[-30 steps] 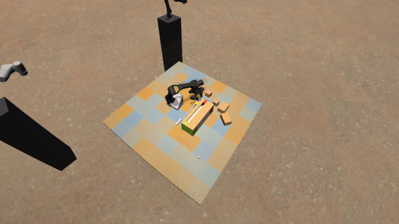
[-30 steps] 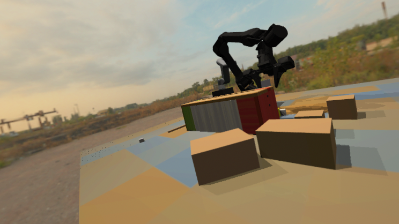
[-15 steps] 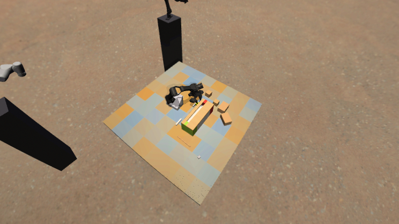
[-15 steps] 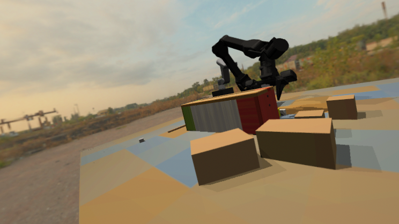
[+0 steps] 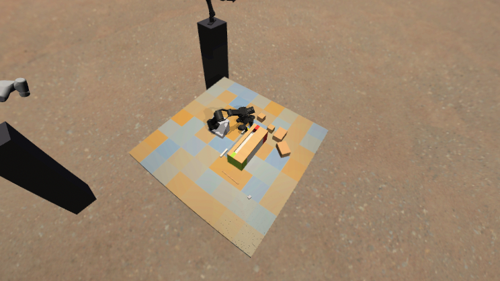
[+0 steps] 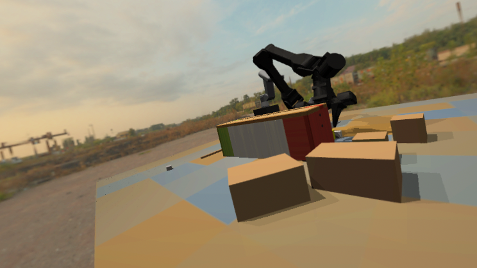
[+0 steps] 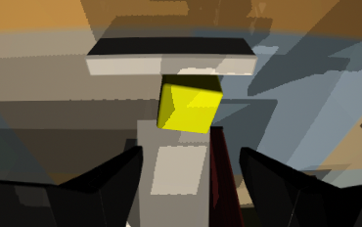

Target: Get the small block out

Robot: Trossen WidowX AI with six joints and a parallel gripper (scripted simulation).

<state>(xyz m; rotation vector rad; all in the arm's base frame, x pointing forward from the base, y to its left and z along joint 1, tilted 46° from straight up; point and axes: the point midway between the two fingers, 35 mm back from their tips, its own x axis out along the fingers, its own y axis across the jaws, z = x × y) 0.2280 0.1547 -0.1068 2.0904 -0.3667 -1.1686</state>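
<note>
The block [image 7: 189,107], bright yellow, sits in the upper middle of the wrist view, out of the box on the checked table [image 5: 191,185], just below a pale flat bar [image 7: 171,63] that crosses the top of that frame and right at the far end of a grey slab [image 7: 172,171]; whether it touches either cannot be told. The gripper [image 7: 191,178] fills the lower corners of the same view, its two dark fingers standing partly open with nothing between them, the block lying beyond their tips. In the exterior view the gripper [image 6: 336,115] points down just right of the box's red end, near the table. The box [image 6: 274,133] stands mid-frame there, green at its left end, grey in the middle and red at the right, with a tan top. Four tan cuboids [image 6: 355,169] lie on the table in front of and to the right of it. In the top view the block itself is hidden or too small to make out.
</note>
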